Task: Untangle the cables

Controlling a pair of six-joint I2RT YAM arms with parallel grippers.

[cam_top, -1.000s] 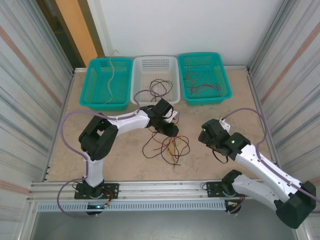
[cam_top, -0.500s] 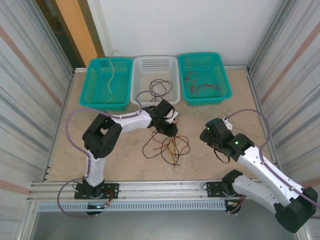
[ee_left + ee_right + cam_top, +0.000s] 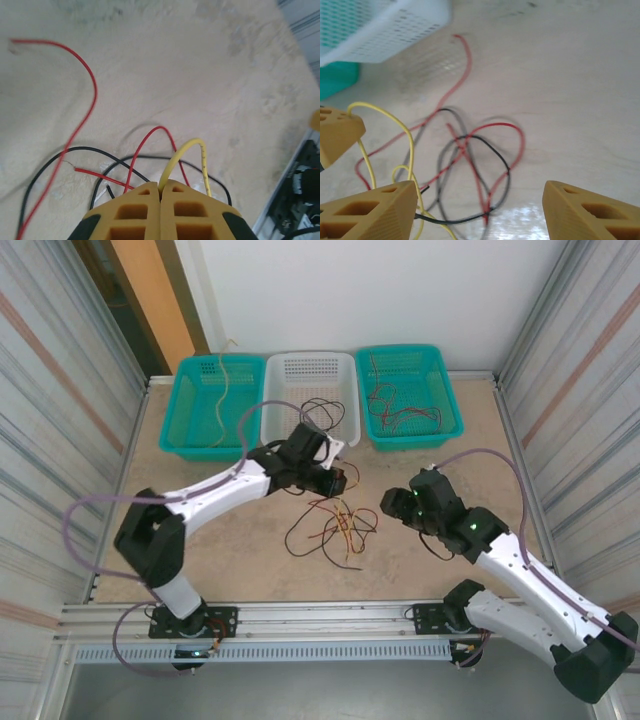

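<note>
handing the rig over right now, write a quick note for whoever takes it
Left gripper: shut on the thin yellow cable.
Right gripper: open over the pile, holding nothing.
Thin red and black cables lie looped with the yellow on the tan table.
Done: some cables lie in the white plastic basket and teal baskets.
Left: pull yellow free, separate the rest.

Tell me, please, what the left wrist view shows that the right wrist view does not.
Left wrist: the left gripper shut on the yellow cable. Right wrist: the open right gripper, a white basket and a corner of a teal basket. Both: that yellow cable, with a red cable and a black cable looped on the table.
</note>
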